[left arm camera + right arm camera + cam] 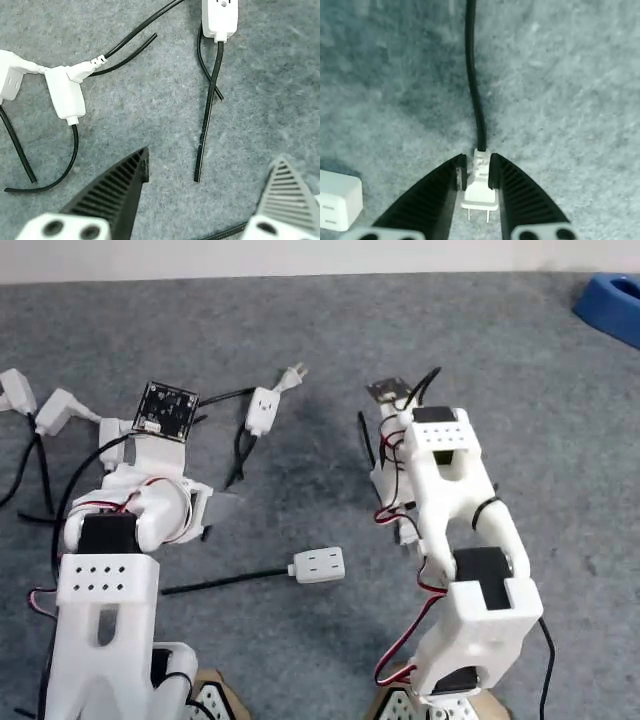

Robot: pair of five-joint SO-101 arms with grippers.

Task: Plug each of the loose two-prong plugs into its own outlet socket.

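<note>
Right wrist view: the right gripper (pixel 478 159) stands around a white two-prong plug (pixel 479 192), one finger on each flank of its body, with the two prongs sticking out past the fingers toward the camera. The plug's black cord (pixel 472 75) runs straight away from it over the grey desk (pixel 570 75). A white outlet socket (pixel 337 200) lies near the plug, apart from it and not joined to it.

In the left wrist view the left gripper (pixel 212 156) is wide open with nothing between its fingers (pixel 120 185), and it hangs over bare desk. Beyond it lies a second outlet socket (pixel 219 17) whose cord trails back toward the gripper and ends in a cut tip between the fingers. Off to one side is a white connector (pixel 65 92) with a curling black lead.

From the high view, that second outlet socket (pixel 262 410) lies just ahead of the left arm, with a loose plug (pixel 292 375) just beside it, prongs pointing away from it; whether they touch I cannot tell. An outlet socket (pixel 318 565) lies between the two arms on its own cord, and a blue container (pixel 615 300) sits at the far corner
</note>
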